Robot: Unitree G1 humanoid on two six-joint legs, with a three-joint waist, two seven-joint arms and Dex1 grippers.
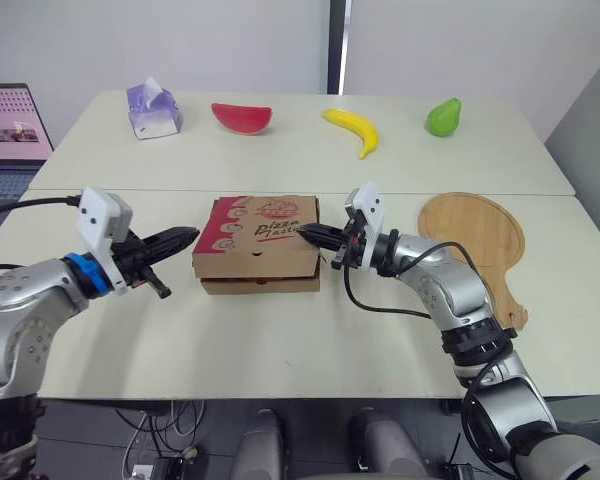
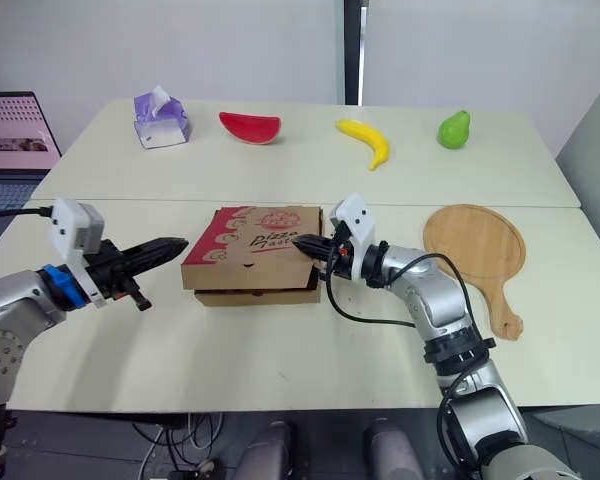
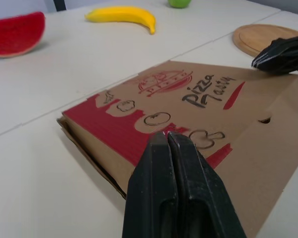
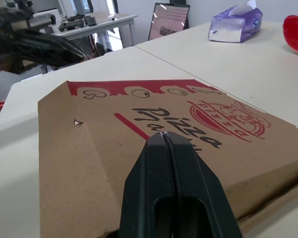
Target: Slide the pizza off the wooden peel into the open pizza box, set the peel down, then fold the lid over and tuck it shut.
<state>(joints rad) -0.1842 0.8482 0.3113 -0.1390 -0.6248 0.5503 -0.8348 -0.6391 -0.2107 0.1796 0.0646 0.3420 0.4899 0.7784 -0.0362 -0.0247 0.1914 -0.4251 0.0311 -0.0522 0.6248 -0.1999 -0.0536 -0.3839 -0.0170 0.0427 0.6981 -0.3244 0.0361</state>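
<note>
At the table's centre, the pizza box (image 1: 257, 243) is sitting with its lid over but gaping slightly, the wooden peel (image 1: 477, 240) lying empty to its right, while the left gripper (image 1: 190, 236) and right gripper (image 1: 305, 232), both pinched closed, are flanking it, probably needing a downward tucking press next.

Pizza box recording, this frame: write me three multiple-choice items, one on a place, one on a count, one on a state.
1. Where does the wooden peel lie?
A. flat on the table, at the robot's right of the pizza box
B. on top of the box
C. standing on edge

2. How many fruits lie on the far table?
A. two
B. three
C. five

3. How is the box's lid?
A. standing open
B. torn off
C. folded down

Key: 1 A, it lies flat beside the box; 2 B, watermelon slice, banana, pear; 3 C, the printed lid covers the box.
</note>
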